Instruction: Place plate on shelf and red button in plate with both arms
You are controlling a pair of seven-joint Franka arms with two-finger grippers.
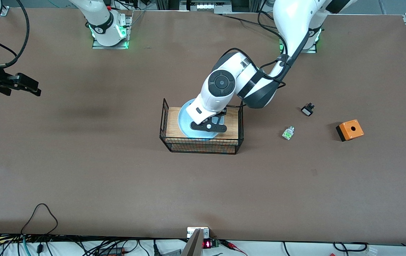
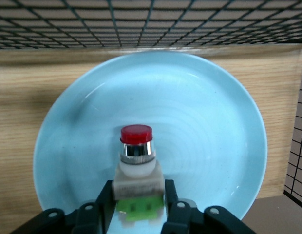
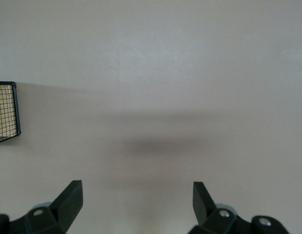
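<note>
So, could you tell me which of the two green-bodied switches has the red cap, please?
The red button held in the left end effector over the plate; the other switch, beside the orange box, lacks one.

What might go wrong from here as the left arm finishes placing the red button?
1. The left gripper holds the red button over the glossy plate; released, it may roll or slide.
2. The wire basket walls stand close around the plate, so the gripper might catch them when it lifts out.
The right gripper waits open over bare table.
</note>
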